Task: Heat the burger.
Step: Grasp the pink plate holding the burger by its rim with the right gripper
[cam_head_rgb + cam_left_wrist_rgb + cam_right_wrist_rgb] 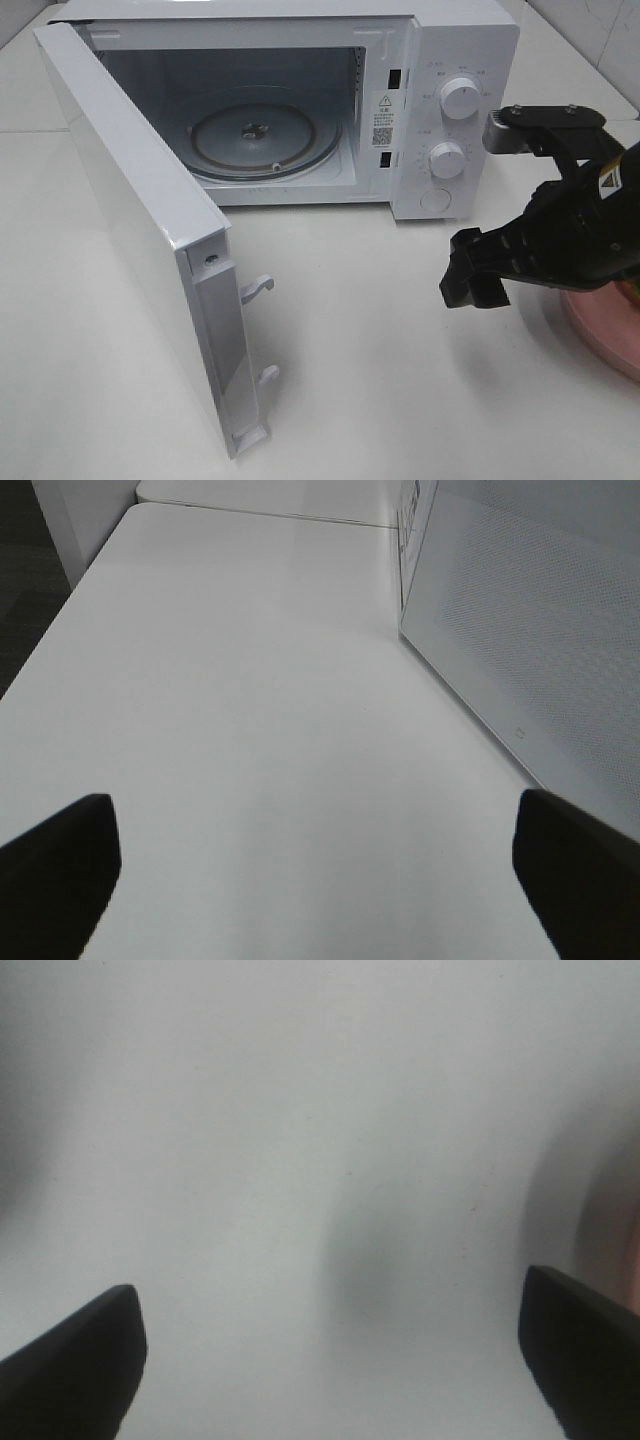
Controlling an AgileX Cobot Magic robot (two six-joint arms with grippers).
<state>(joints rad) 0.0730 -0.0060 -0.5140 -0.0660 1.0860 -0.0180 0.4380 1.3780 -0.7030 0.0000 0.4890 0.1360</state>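
Observation:
The burger is hidden behind my right arm at the right edge of the exterior view; only its pink plate [606, 326] shows, below the arm. My right gripper [485, 205] hovers above the table just left of the plate and in front of the microwave's control panel, open wide with nothing between its fingers. In the right wrist view the right gripper [330, 1360] looks down on bare white table, with a pink blur [612, 1230] at one side. My left gripper [320, 880] is open and empty over the table beside the microwave door [540, 640].
The white microwave [440, 60] stands at the back with its door [150, 230] swung fully open toward the front left. Its glass turntable [265, 135] is bare. Two knobs [460, 98] sit on the right panel. White table [380, 380] lies in front.

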